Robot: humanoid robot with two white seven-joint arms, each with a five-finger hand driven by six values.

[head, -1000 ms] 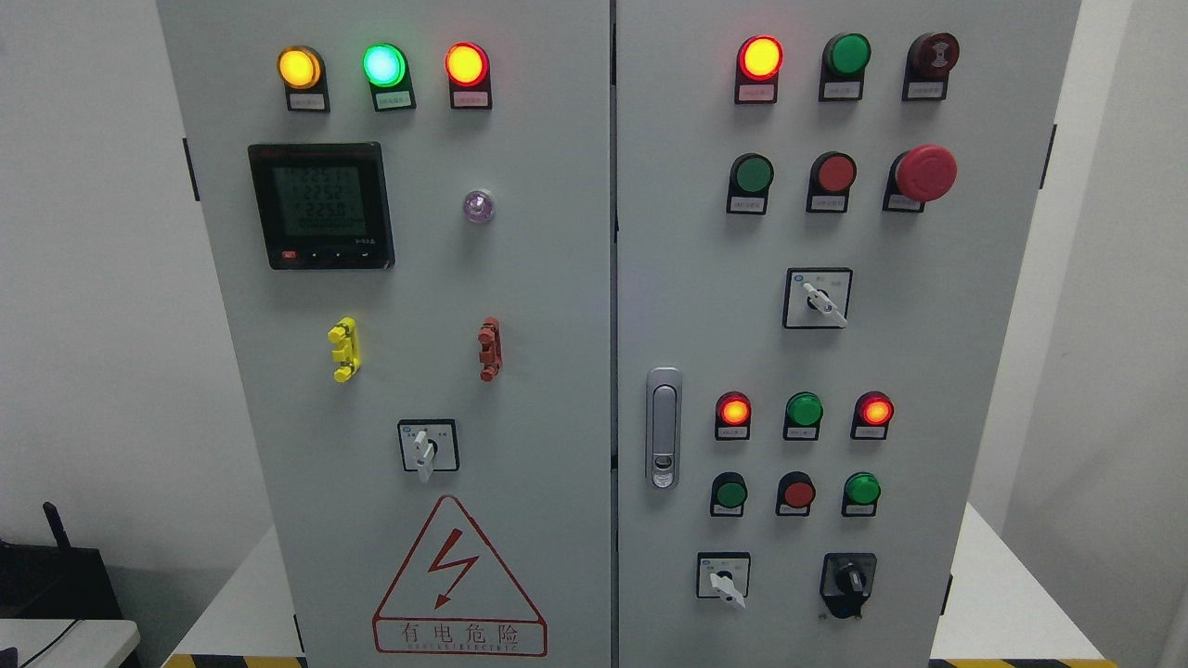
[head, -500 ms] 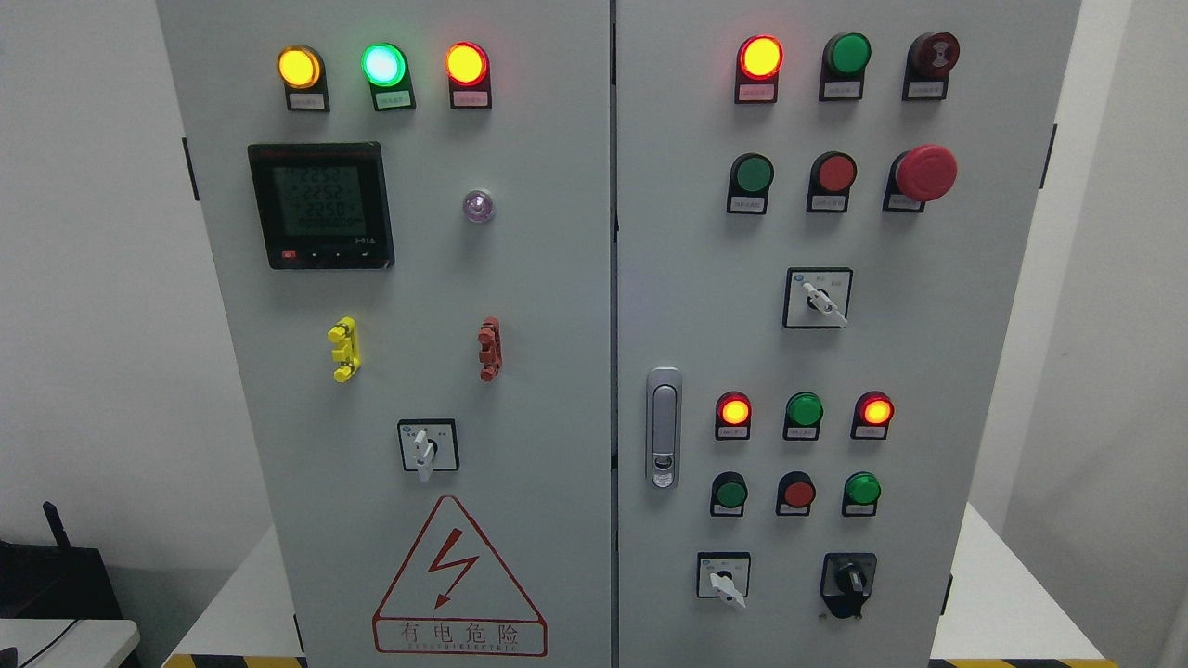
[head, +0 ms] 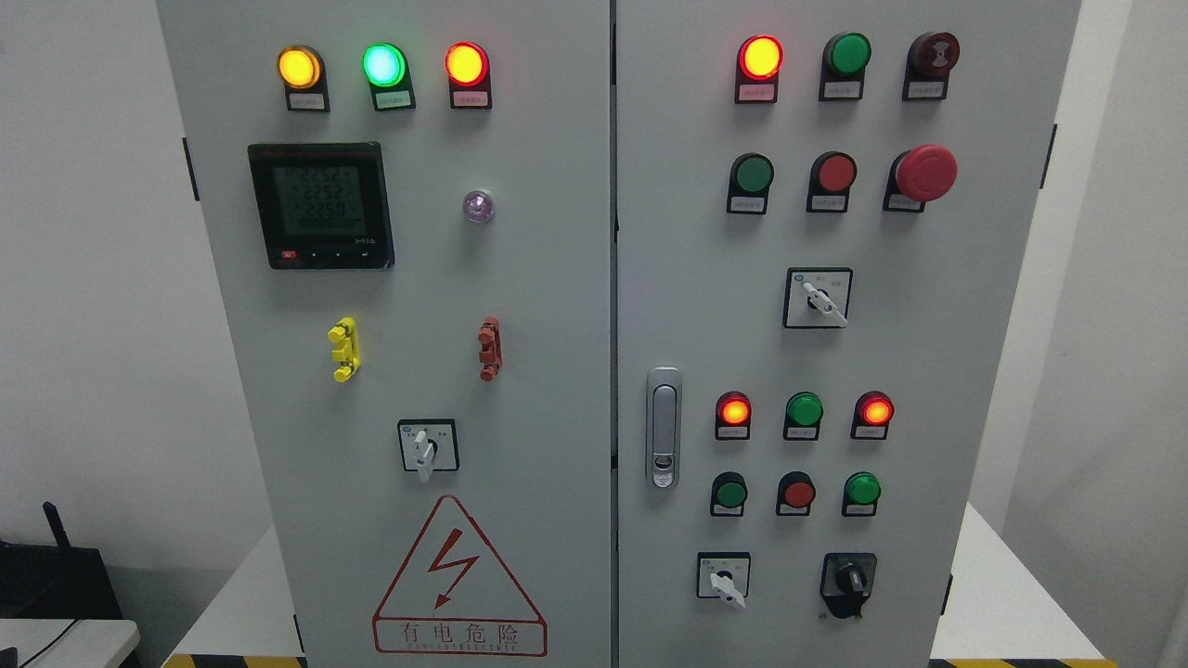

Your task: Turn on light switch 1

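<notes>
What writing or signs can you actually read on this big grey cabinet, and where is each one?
"有电危险": in red under the lightning-bolt warning triangle on the left door.
"2252", "2250": roughly, on the digital meter; its other rows are too blurred.
Small label plates under the lamps and buttons, such as the green lamp and red mushroom button: too small to read.
Markings around the rotary switches, such as the one at: unreadable.
</notes>
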